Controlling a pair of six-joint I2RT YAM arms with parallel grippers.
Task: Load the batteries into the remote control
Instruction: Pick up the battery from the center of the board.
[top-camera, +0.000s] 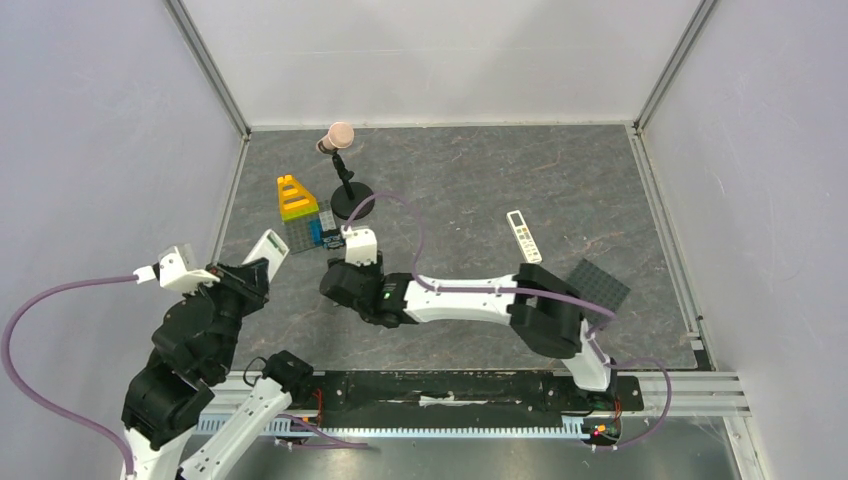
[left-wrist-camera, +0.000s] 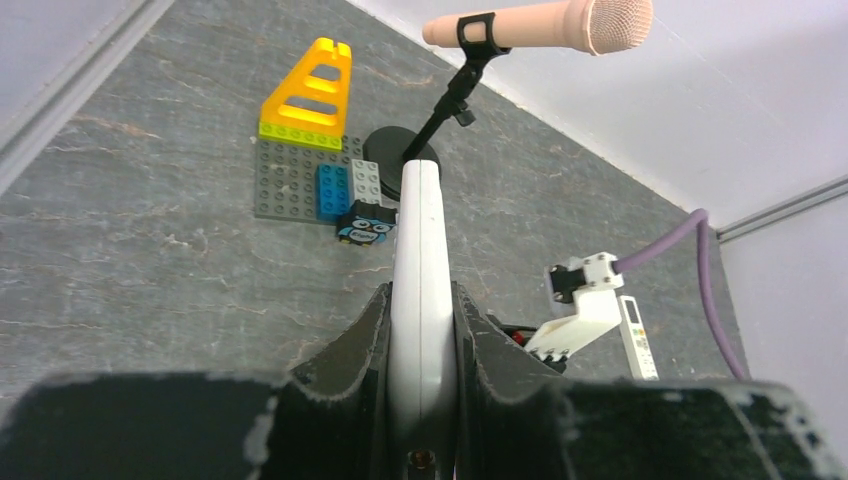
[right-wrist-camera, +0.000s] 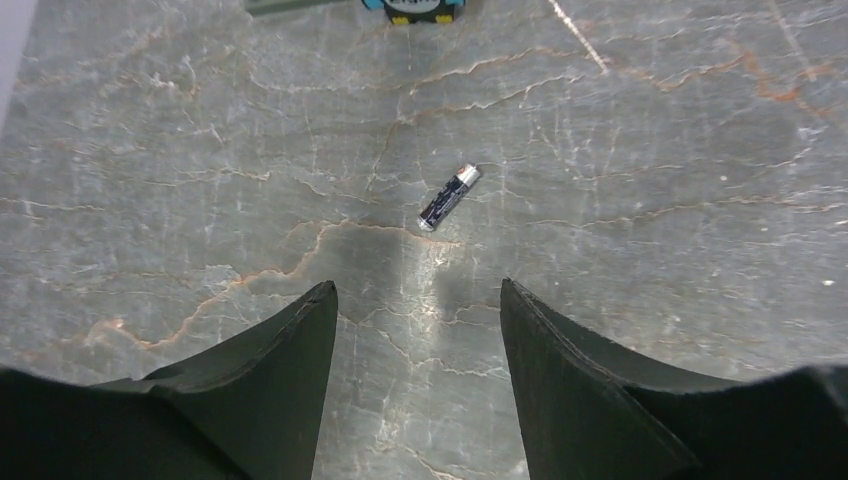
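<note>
Left jaws tight on remote control (left-wrist-camera: 418, 270)

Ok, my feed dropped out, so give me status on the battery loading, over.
Left gripper shut on remote control, held edge-on. Right gripper open, one battery lying on table just ahead of it. Nothing in between.

Your counter (right-wrist-camera: 200, 150) reads as a grey stone-look slab w/ rusty and white veins, smooth, w/ a soft sheen below the right gripper (right-wrist-camera: 415, 290). The battery (right-wrist-camera: 447, 197) has a glossy dark wrap and a bright metal end. Jaws on both arms look matt black and grainy, w/ pale worn edges. The remote control (left-wrist-camera: 418, 270) in the left gripper (left-wrist-camera: 420, 292) is smooth white plastic, semi-gloss. Toy bricks (left-wrist-camera: 332, 188): shiny moulded plastic. Mic (left-wrist-camera: 540, 22): matt peach body, mesh-textured head. Cable (left-wrist-camera: 690, 235): smooth purple sheath.
</note>
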